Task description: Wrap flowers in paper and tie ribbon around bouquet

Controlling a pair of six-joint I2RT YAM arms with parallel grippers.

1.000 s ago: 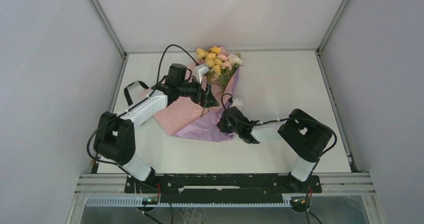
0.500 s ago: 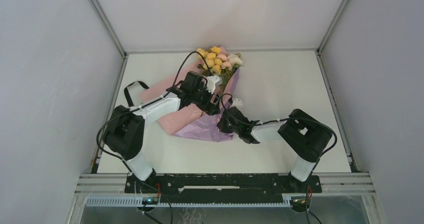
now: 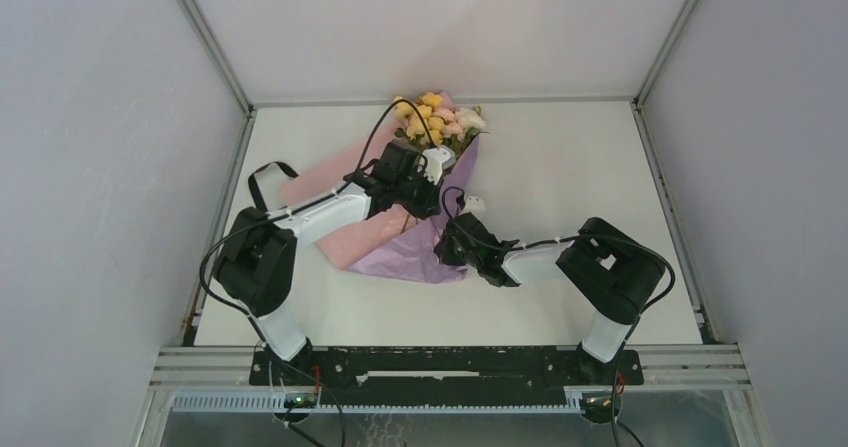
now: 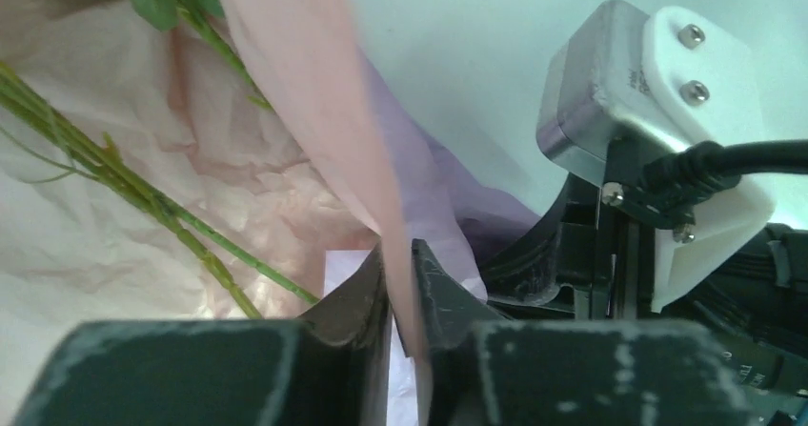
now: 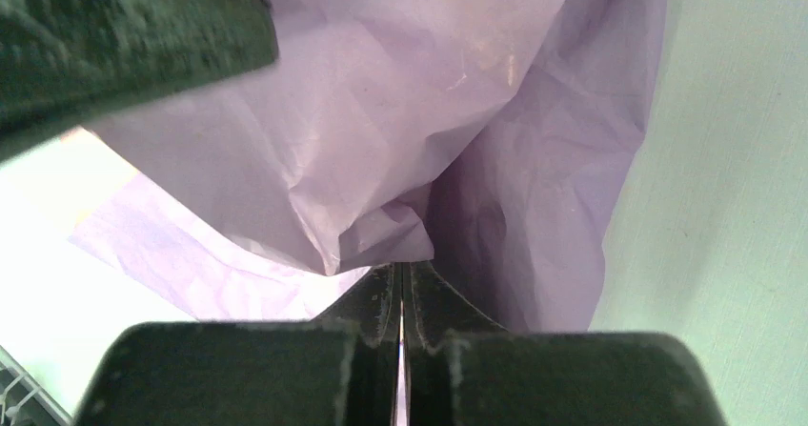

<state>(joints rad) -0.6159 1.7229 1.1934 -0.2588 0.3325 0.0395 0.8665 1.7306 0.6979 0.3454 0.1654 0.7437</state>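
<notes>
The paper (image 3: 415, 255) lies half folded, lilac outside and pink (image 3: 335, 235) inside, around the flowers (image 3: 437, 119), whose blooms point to the far wall. Green stems (image 4: 143, 192) lie on the pink face. My left gripper (image 3: 425, 195) sits over the middle of the bundle. In the left wrist view its jaws (image 4: 398, 256) stand nearly together, with a raised edge of the pink paper (image 4: 314, 92) between them. My right gripper (image 3: 447, 239) is shut at the lilac fold, and the crinkled paper (image 5: 381, 159) gathers at its tips (image 5: 401, 269). The black ribbon (image 3: 256, 175) lies on the table to the left.
The white table (image 3: 560, 167) is walled on the left, right and far sides. The right arm's wrist camera (image 4: 657, 111) is close beside the left gripper. Both arm bases stand at the near edge.
My left arm has moved down over the bundle, and its jaws have gone from wide open to closed on the paper edge. The right arm has stayed still.
</notes>
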